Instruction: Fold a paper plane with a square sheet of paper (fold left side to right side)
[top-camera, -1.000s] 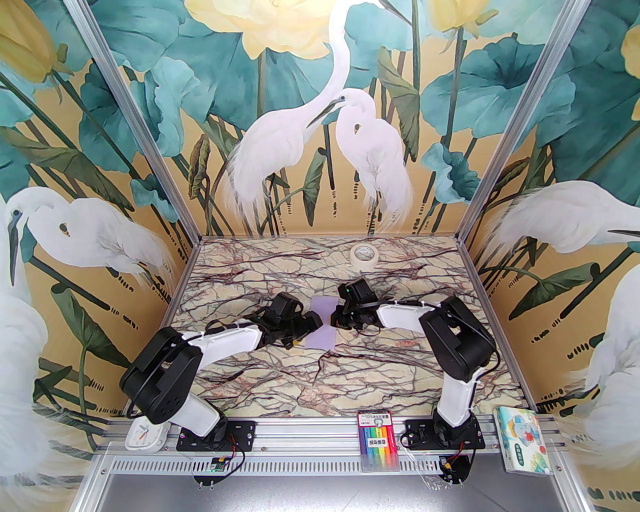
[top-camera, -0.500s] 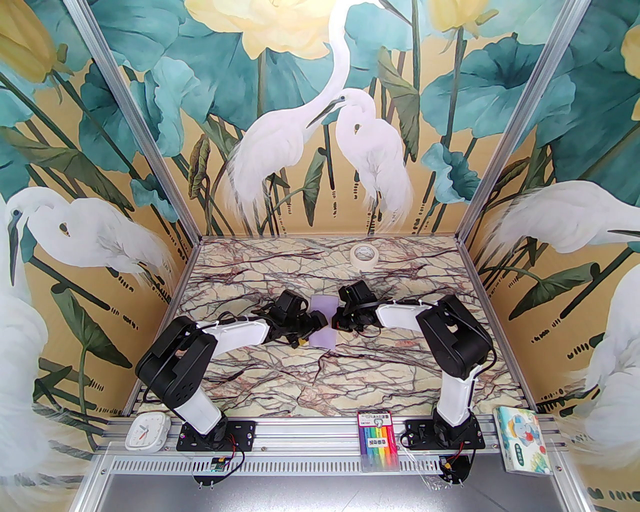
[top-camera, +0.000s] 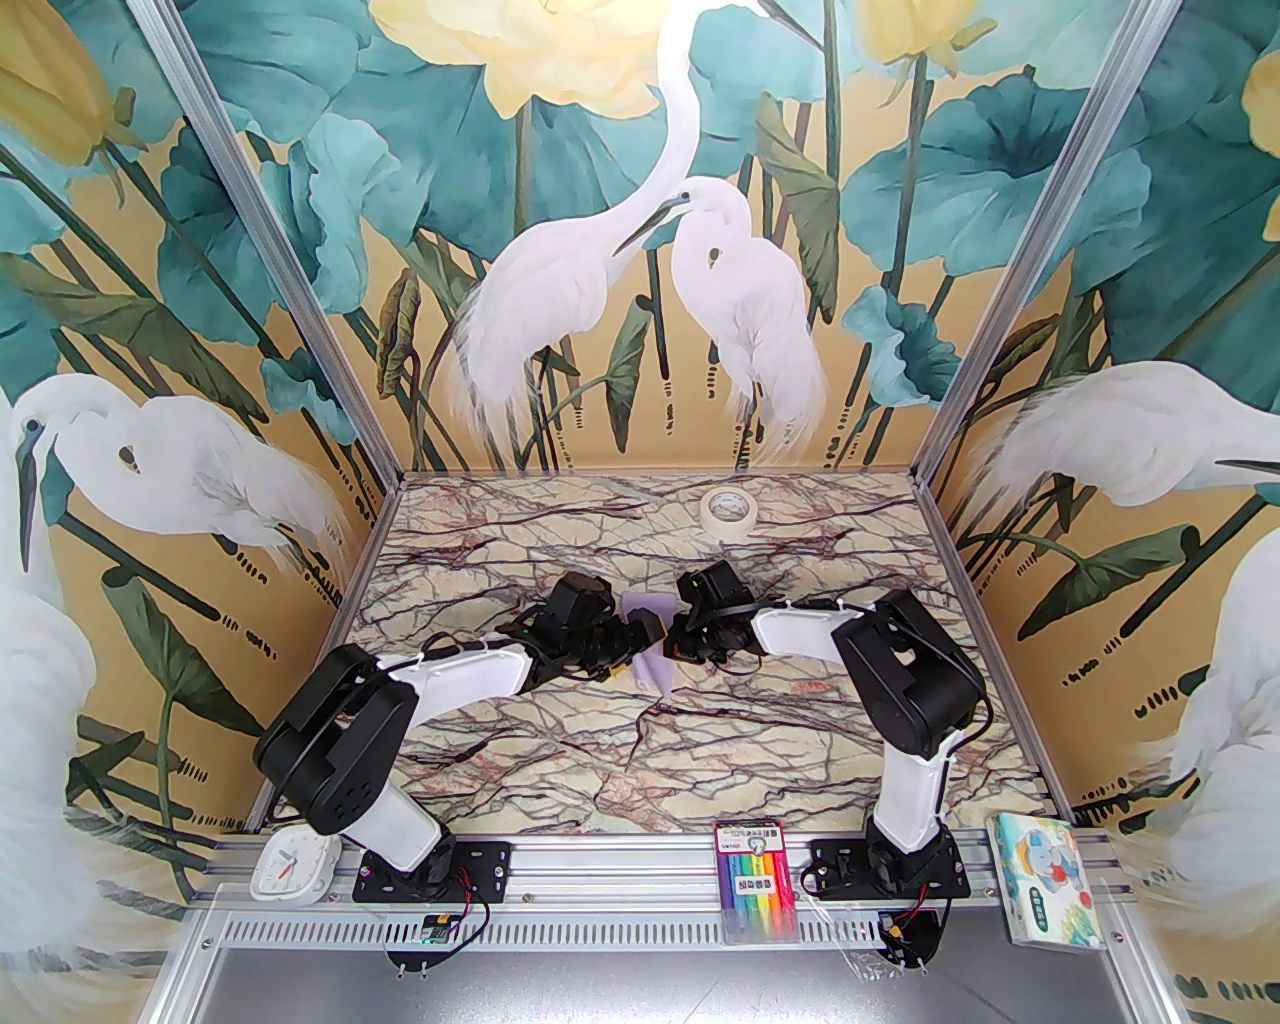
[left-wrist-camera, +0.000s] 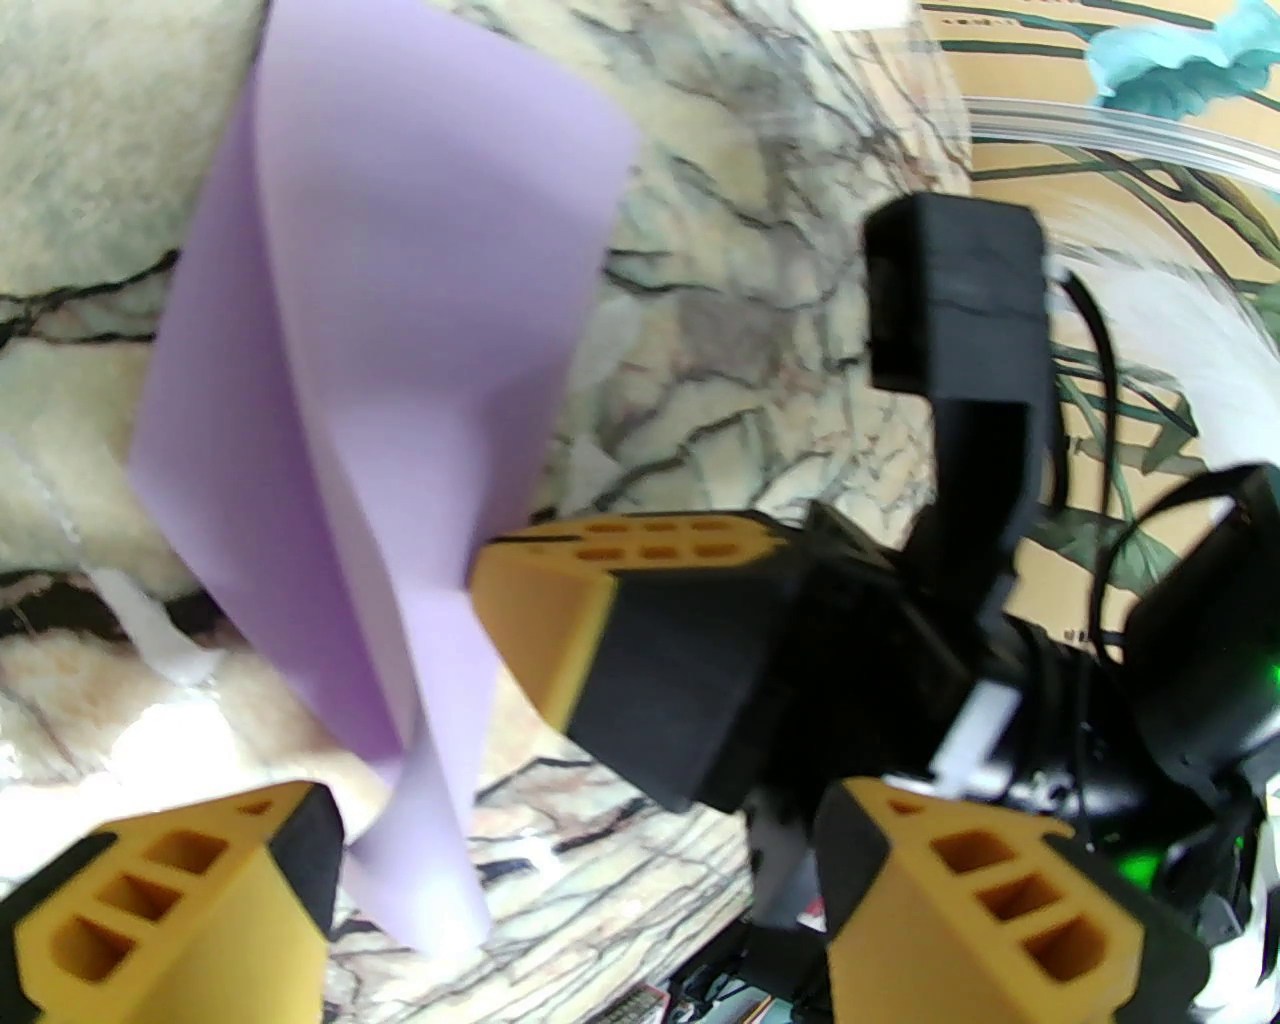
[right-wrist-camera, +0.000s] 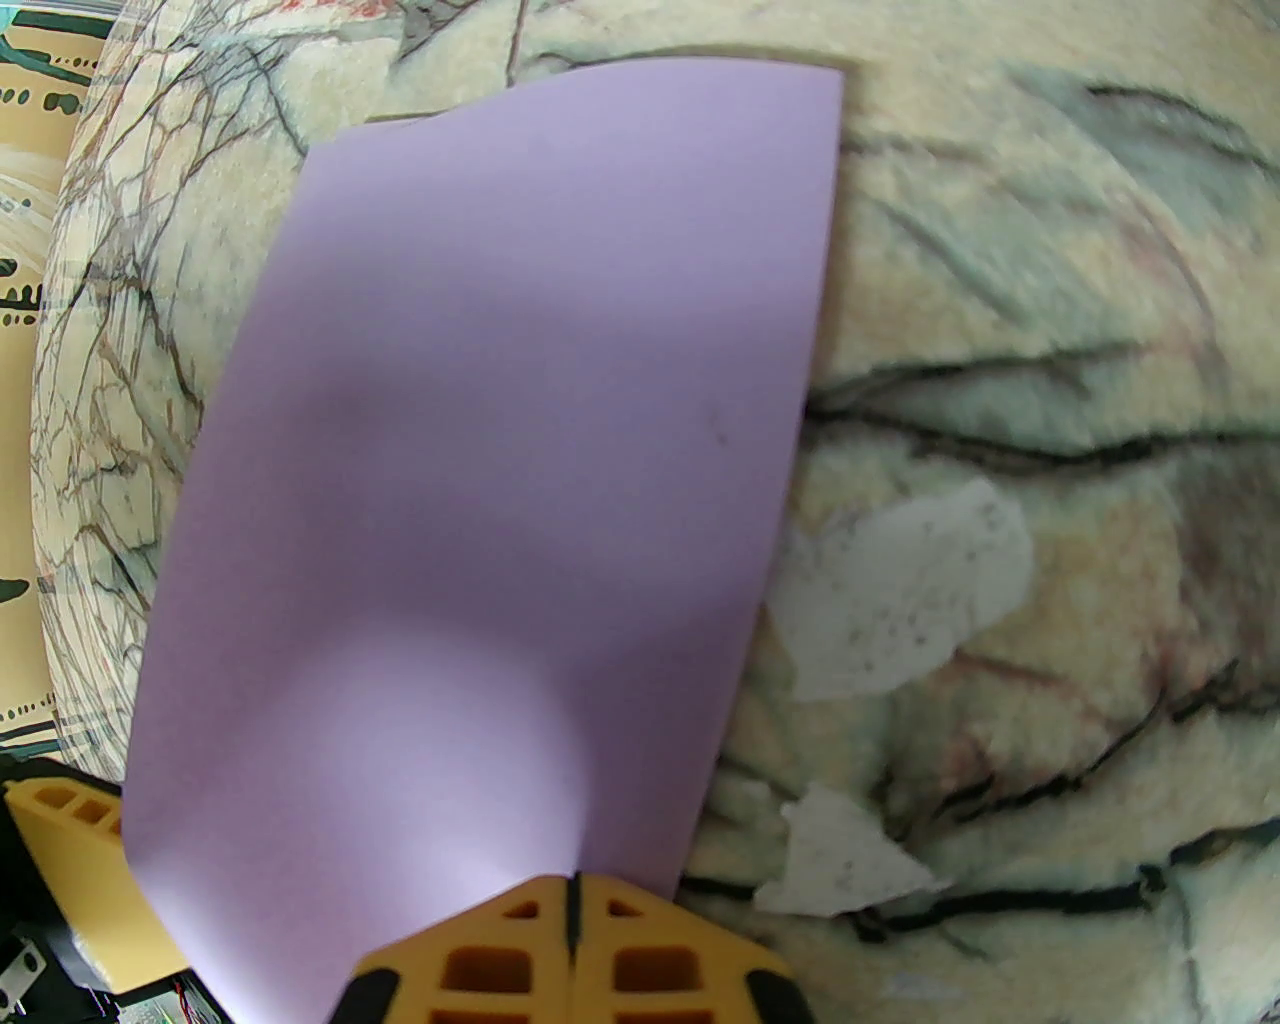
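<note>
From above, we had the square sheet of paper (top-camera: 655, 672) out in the middle of the counter (top-camera: 600, 770), curled up between the two arms, with the left gripper (top-camera: 638, 636) over its left side and the right gripper (top-camera: 682, 646) at its right edge. On the left wrist camera, the left gripper (left-wrist-camera: 580, 840) was spread wide and pinching nothing. The sheet (left-wrist-camera: 380, 350) reared up off the counter, its lifted flap hanging between the fingers, and the right gripper (left-wrist-camera: 545, 590) sat at the sheet's edge. Over on the right wrist camera, the right gripper (right-wrist-camera: 572, 925) was pressed together, and it looked to be pinching the sheet (right-wrist-camera: 500, 450) at its near edge. To fold this well, we judged, the right should anchor its edge. The left should carry its side across low, bring edge to edge, and only then press the crease. Rushed, the flap could skew.
</note>
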